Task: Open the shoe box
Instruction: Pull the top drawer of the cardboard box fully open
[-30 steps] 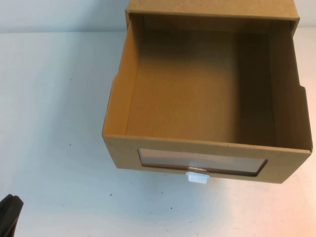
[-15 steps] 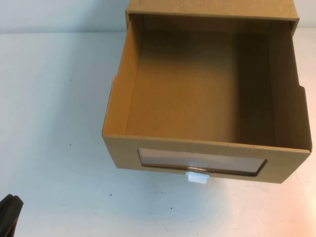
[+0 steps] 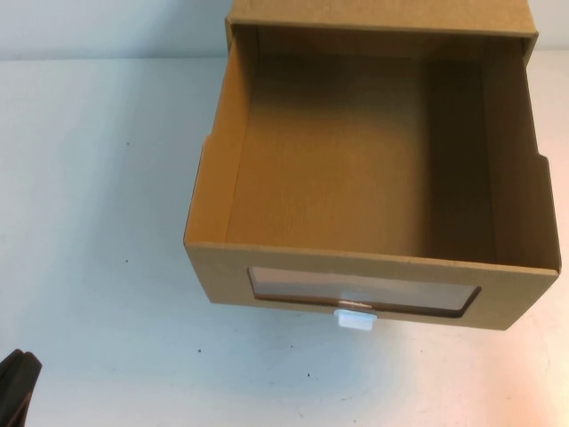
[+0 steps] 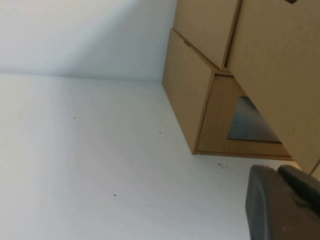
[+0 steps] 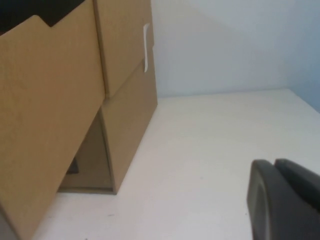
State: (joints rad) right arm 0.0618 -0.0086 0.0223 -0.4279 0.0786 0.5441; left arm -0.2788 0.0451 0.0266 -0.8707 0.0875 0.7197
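Note:
The brown cardboard shoe box (image 3: 382,16) stands at the back of the white table, its drawer (image 3: 356,160) pulled far out toward me and empty. The drawer front has a clear window (image 3: 364,292) and a white pull tab (image 3: 355,318). My left gripper (image 3: 16,387) sits low at the near left corner, shut and holding nothing, well away from the box. In the left wrist view the left gripper (image 4: 277,172) faces the box (image 4: 190,95) from the side. The right gripper (image 5: 274,167) shows only in the right wrist view, shut and empty, apart from the box (image 5: 50,100) and its tab (image 5: 146,45).
A bare white table (image 3: 89,222) spreads to the left of the box and in front of it. A pale wall rises behind the box. Nothing else stands on the table.

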